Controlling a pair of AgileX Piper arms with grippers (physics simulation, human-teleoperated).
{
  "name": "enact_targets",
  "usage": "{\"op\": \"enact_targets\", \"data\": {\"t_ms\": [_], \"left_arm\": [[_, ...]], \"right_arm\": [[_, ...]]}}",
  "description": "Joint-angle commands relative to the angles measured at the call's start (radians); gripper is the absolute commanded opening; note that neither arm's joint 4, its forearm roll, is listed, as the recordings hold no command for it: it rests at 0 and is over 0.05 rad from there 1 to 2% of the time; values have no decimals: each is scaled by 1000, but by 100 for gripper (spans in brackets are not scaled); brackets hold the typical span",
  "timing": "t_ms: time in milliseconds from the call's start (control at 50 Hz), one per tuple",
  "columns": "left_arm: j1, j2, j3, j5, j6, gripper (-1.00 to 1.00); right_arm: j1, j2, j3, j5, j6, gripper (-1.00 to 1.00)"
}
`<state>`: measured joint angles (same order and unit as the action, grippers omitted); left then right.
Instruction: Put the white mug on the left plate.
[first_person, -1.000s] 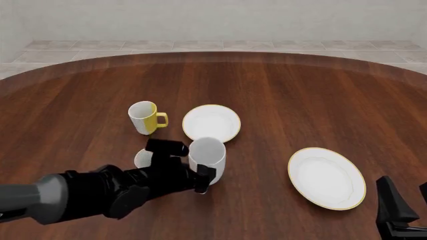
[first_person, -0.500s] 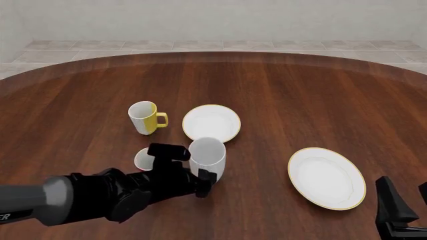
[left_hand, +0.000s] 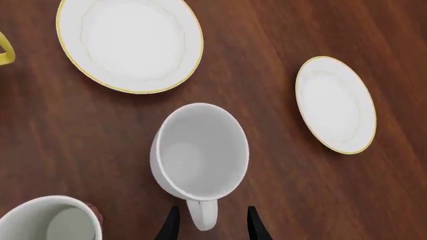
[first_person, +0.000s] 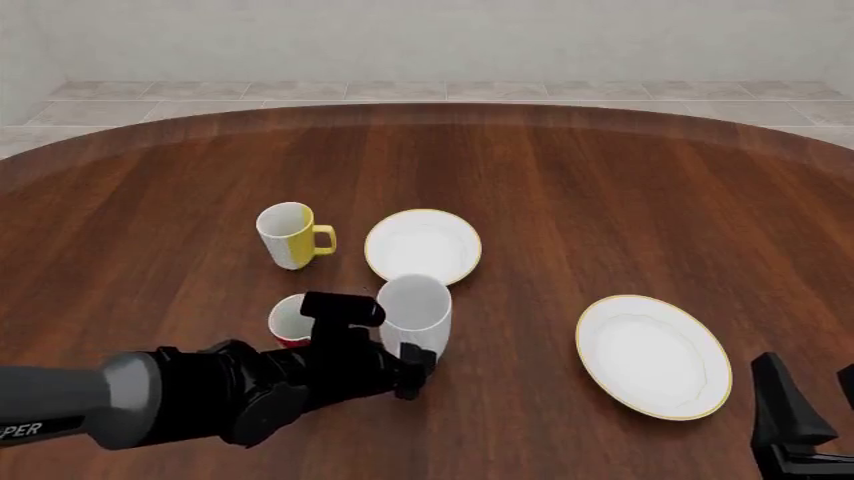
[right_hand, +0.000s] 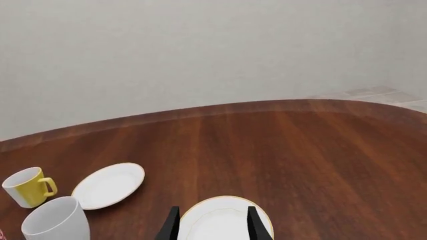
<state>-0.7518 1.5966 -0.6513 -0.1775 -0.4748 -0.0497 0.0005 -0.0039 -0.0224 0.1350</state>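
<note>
The tall white mug (first_person: 416, 308) (left_hand: 200, 150) stands upright on the table, just nearer than the left plate (first_person: 422, 246) (left_hand: 130, 42), a white plate with a thin yellow rim. My left gripper (first_person: 387, 342) (left_hand: 211, 229) is open, with one finger on each side of the mug's handle (left_hand: 202, 216) and a gap on both sides. From the right wrist I also see the mug (right_hand: 55, 220) and the left plate (right_hand: 108, 186). My right gripper (first_person: 814, 402) (right_hand: 211, 227) hangs open and empty at the near right.
A white-and-yellow mug (first_person: 288, 235) (right_hand: 27, 187) stands left of the left plate. A red mug (first_person: 290, 320) (left_hand: 50, 220) sits close to the white mug's left, beside my left arm. A larger gold-rimmed plate (first_person: 654, 355) (left_hand: 335, 102) (right_hand: 223, 220) lies to the right.
My left gripper has dropped slightly and drawn a little toward the near edge, uncovering more of the red mug. The white mug and the right arm have not moved.
</note>
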Motion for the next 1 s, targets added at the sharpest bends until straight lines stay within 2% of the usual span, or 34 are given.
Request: {"op": "enact_targets", "data": {"t_ms": [20, 580, 600, 720, 1000], "left_arm": [[-9, 24, -3, -9, -14, 100], [-23, 42, 2, -25, -28, 100], [-19, 34, 4, -21, -19, -100], [-3, -35, 7, 2, 31, -100], [-15, -91, -5, 42, 82, -100]], "right_arm": [[-1, 0, 0, -1, 1, 100], [-3, 0, 0, -3, 7, 100], [-3, 0, 0, -3, 8, 100], [-4, 0, 0, -4, 8, 100], [-7, 0, 1, -7, 15, 100]]}}
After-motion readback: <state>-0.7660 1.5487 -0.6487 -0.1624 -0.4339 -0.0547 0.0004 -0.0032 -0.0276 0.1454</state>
